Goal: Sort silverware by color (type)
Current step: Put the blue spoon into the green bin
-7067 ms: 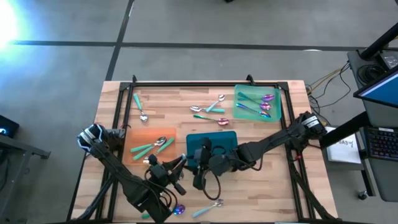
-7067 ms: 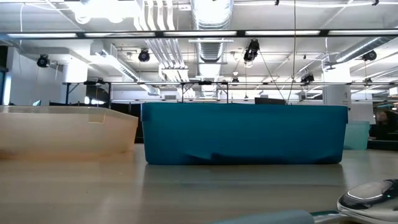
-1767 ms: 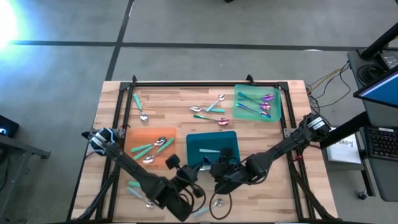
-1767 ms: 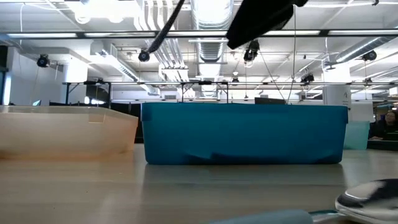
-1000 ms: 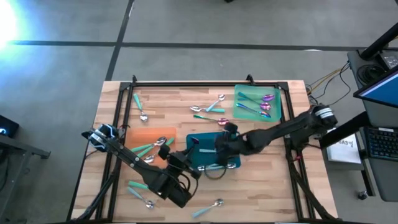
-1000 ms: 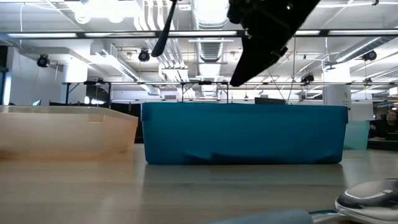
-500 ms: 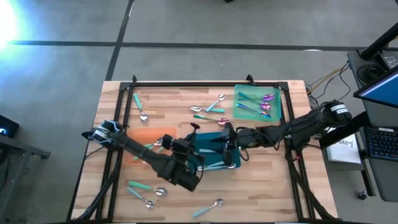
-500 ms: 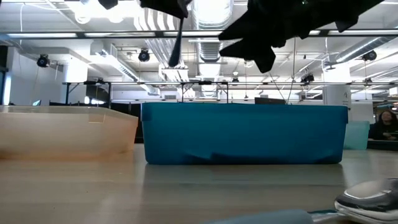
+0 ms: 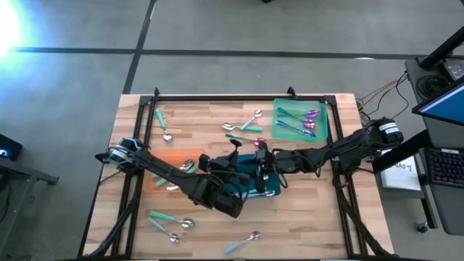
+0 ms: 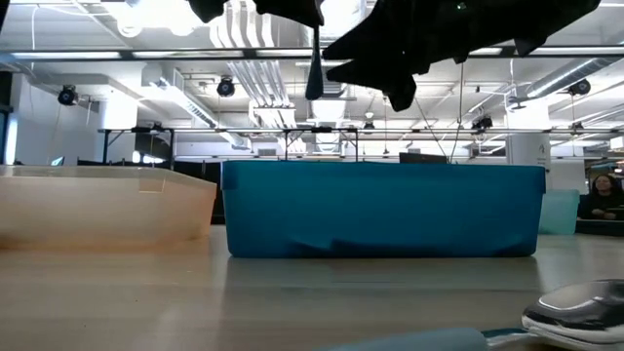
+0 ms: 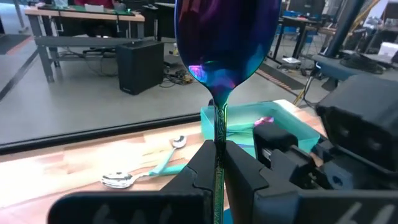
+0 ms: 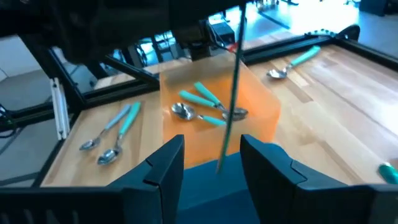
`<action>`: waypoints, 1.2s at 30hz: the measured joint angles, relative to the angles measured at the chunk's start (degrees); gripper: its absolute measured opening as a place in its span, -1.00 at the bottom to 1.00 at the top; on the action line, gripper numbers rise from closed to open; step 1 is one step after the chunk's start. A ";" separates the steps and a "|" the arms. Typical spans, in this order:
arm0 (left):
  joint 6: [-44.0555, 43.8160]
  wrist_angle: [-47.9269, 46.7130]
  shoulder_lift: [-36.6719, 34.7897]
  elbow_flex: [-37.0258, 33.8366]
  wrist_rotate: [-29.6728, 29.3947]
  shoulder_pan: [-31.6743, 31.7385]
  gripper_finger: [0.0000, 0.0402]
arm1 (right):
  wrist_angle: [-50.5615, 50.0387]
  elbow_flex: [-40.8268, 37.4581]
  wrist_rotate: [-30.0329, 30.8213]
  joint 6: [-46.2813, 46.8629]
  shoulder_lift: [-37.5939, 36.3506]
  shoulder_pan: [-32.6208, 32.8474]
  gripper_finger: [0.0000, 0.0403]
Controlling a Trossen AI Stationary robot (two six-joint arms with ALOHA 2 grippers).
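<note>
Workshop hall behind a slatted wooden table (image 9: 217, 119). My left gripper (image 11: 214, 163), clamped shut, holds the iridescent purple spoon (image 11: 222, 43) upright above the teal tray (image 9: 270, 190). My right gripper (image 12: 211, 163), fingers parted, brackets its handle; I should close squarely before the left lets go. The high and right wrist views show teal-handled spoons in the orange tray (image 12: 264, 121).
</note>
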 joint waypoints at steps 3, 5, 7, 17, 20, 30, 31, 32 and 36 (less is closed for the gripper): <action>-1.90 0.34 0.00 -0.04 0.06 0.00 -1.00 | 0.58 0.00 -0.03 -0.68 0.00 0.00 -0.27; -1.98 1.21 0.03 -0.07 0.14 -0.05 -1.00 | 1.01 0.00 -0.05 -1.18 0.02 0.00 -0.26; -0.87 1.83 0.04 -0.07 0.41 -0.21 -1.00 | 1.08 0.00 -0.05 -1.79 0.00 0.00 -0.25; 4.38 2.02 0.04 1.77 1.83 -3.90 -1.00 | -6.58 -0.02 -8.11 -3.54 -1.97 -0.25 -0.20; 7.85 1.73 0.07 2.78 1.77 -5.11 -1.00 | -6.70 -0.02 -13.95 -5.21 -2.87 -1.16 -0.21; 13.31 3.83 0.09 3.23 0.27 -5.84 -1.00 | -1.29 -0.02 -23.77 -9.34 -2.94 -4.24 -0.20; 13.42 4.23 0.09 3.23 0.16 -5.84 -1.00 | -0.50 -0.04 -23.78 -9.42 -2.93 -4.33 -0.20; 13.42 4.66 0.09 3.23 0.13 -5.76 -1.00 | 0.32 -0.04 -23.85 -9.58 -2.93 -4.35 -0.20; 13.77 7.98 0.09 3.23 -0.33 -5.53 -1.00 | 2.60 -0.04 -24.10 -10.21 -2.93 -4.26 -0.21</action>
